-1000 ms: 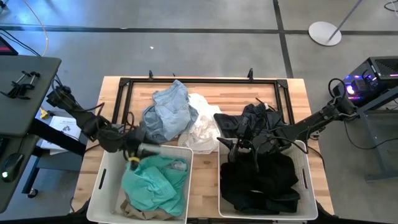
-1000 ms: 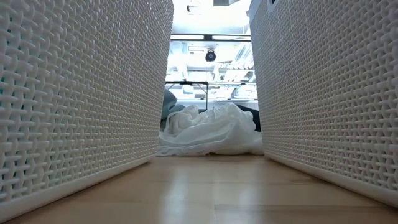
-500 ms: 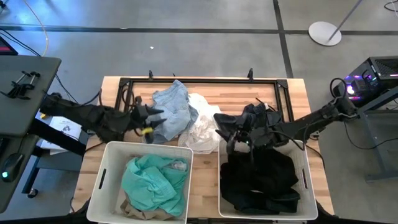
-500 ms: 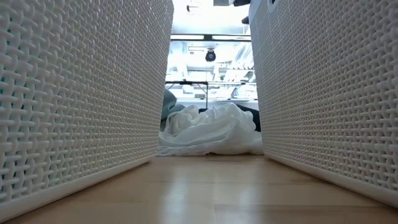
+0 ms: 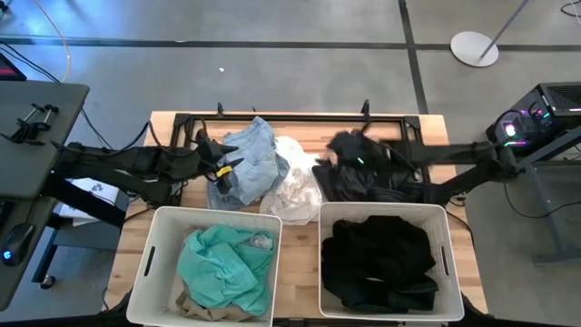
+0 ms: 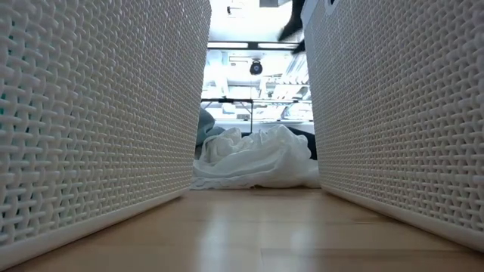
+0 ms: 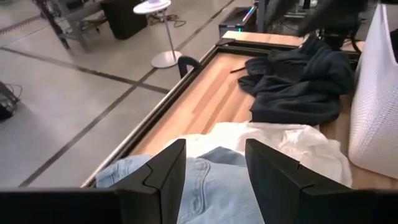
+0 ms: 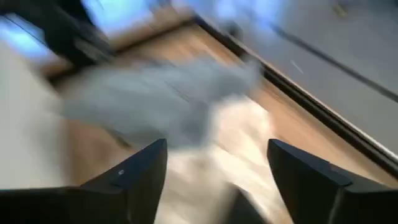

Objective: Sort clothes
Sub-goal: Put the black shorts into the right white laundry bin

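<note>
Denim heap (image 5: 247,163) shows you no readable label — your left gripper (image 5: 221,156), fingers apart, has left the basket (image 5: 152,256); right gripper (image 5: 346,145) spread, empty

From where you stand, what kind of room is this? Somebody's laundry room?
More likely a robotics lab or workshop than a home. The wooden table stands on bare concrete floor marked with dark lines, a lit computer sits beside it, and shelves and equipment fill the room behind in the low view.
</note>
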Robot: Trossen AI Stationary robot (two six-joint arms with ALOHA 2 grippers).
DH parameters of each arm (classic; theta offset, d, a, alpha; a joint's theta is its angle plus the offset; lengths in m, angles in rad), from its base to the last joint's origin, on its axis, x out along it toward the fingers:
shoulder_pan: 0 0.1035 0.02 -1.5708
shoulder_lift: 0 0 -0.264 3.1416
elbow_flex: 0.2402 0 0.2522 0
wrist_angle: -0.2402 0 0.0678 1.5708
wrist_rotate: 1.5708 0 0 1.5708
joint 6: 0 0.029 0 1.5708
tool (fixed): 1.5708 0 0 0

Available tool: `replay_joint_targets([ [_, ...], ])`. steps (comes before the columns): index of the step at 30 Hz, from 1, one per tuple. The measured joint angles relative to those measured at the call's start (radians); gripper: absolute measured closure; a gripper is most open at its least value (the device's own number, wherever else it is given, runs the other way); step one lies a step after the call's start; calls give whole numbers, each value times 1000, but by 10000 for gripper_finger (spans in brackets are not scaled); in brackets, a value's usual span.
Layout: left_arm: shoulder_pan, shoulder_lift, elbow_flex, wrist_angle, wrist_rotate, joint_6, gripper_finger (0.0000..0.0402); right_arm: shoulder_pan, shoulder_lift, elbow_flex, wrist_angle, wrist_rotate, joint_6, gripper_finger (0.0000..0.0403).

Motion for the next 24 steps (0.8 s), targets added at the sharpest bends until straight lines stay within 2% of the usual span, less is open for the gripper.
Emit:
replay_joint_targets([
  [3,0,17,0,0,0,-9,243,-104,108,141,-259,-80,-1,115],
  [5,0,27,0,0,0,-9,243,-166,184,208,-359,-163,-23,112],
  [9,0,46,0,-7,0,-9,243,-249,326,284,-444,-348,-71,111],
  [12,0,56,0,-27,0,-12,243,-271,405,297,-484,-440,-78,111],
  [15,-1,61,0,-62,2,-35,243,-271,464,296,-513,-473,-95,111],
  [24,-1,63,0,-73,1,-39,243,-241,591,295,-539,-459,-122,113],
])
